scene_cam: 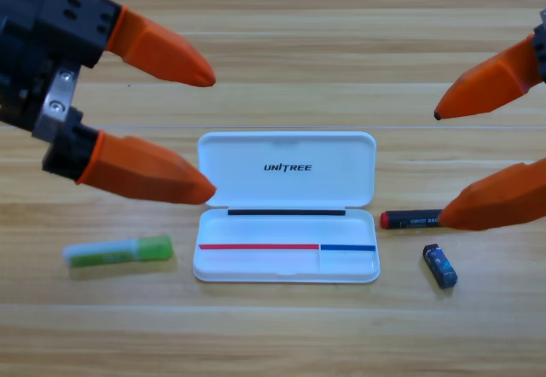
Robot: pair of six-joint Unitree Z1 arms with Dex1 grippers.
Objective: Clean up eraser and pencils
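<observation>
A: Wood runs right across the table [281, 334], and the white case [286, 206] lies open at its middle, lid back, tray toward the viewer. What lies nearest?

B: The eraser [440, 265], right of the case near its front corner. The green pencil [119, 252] lies left of the case, level with the tray. Neither touches the case.

A: And the black pencil [411, 219]?

B: Just beside the case's right edge, a little farther back than the eraser, lying crosswise. Its right end is hidden under the lower jaw of the right gripper [444, 164].

A: So the right gripper is at work?

B: No, it hangs still. Its jaws are spread wide and grip nothing; whether the lower tip touches the pencil cannot be told. The left gripper [213, 134] stands left of the case's lid, jaws also wide apart, empty.

A: Nothing is in the tray yet. How should the right arm proceed?

B: Probably straddle the black pencil across its width near mid-length, close gently so it doesn't roll, then carry it level into the tray.
</observation>
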